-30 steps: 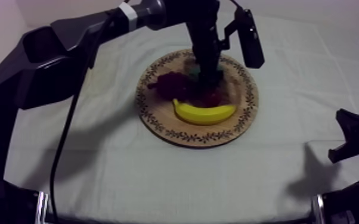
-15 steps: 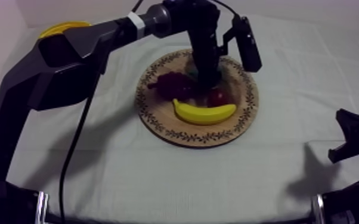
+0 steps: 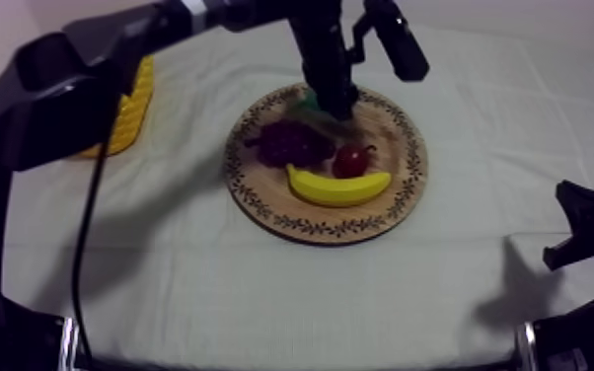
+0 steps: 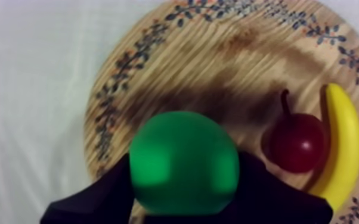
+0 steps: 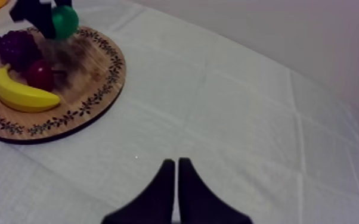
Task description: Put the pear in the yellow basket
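left gripper (image 4: 184, 204) clamped on the pear (image 4: 183, 159), which is now lifted off the wooden board (image 4: 217, 59) it sat on a second ago. transfer to yellow basket (image 3: 131, 104) outstanding. right gripper (image 5: 176, 179) fingers together, idle.

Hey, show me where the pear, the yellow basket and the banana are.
pear (image 4: 183, 162): left wrist view, middle of its green body.
yellow basket (image 3: 134, 105): top view, on its side wall.
banana (image 3: 338, 186): top view, middle of its curve.

Left arm in from upper left, left gripper (image 3: 332, 103) clamped round pear (image 4: 183, 162); right gripper (image 5: 176, 162) low at right, fingers together.
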Controlling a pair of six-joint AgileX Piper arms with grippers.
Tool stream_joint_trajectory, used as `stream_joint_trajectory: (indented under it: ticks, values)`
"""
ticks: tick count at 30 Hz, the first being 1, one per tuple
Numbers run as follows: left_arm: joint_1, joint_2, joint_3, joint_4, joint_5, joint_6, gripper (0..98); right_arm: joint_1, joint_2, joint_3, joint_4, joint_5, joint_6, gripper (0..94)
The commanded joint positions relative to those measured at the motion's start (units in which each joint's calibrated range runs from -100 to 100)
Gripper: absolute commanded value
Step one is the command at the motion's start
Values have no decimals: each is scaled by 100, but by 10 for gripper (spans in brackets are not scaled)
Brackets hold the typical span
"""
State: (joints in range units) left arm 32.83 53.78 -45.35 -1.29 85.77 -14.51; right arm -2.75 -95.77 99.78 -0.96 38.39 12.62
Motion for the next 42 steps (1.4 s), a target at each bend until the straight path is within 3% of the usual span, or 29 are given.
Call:
stream_joint_trajectory:
  ticks: [1,9,15,22,29,31,37,42]
  values:
    - [-78,-887,585,1,-46,94,399,0,2,0,1,0,1,3]
    - [-812,-3038,1941,19,-156,318,422,0,2,0,1,0,1,3]
    - [-1626,-4093,2592,-122,-162,405,439,0,2,0,1,0,1,3]
    - [-2537,-4315,3102,-182,-379,344,441,0,2,0,1,0,1,3]
    - [-2993,-4010,3828,-138,-980,250,467,0,2,0,1,0,1,3]
    - [-3055,-3980,4091,-130,-1181,250,507,0,2,0,1,0,1,3]
    - [-3142,-3935,4604,-120,-1441,290,777,0,2,0,1,0,1,3]
    - [-3138,-4080,4917,-60,-1525,335,917,-2,2,0,1,0,1,3]
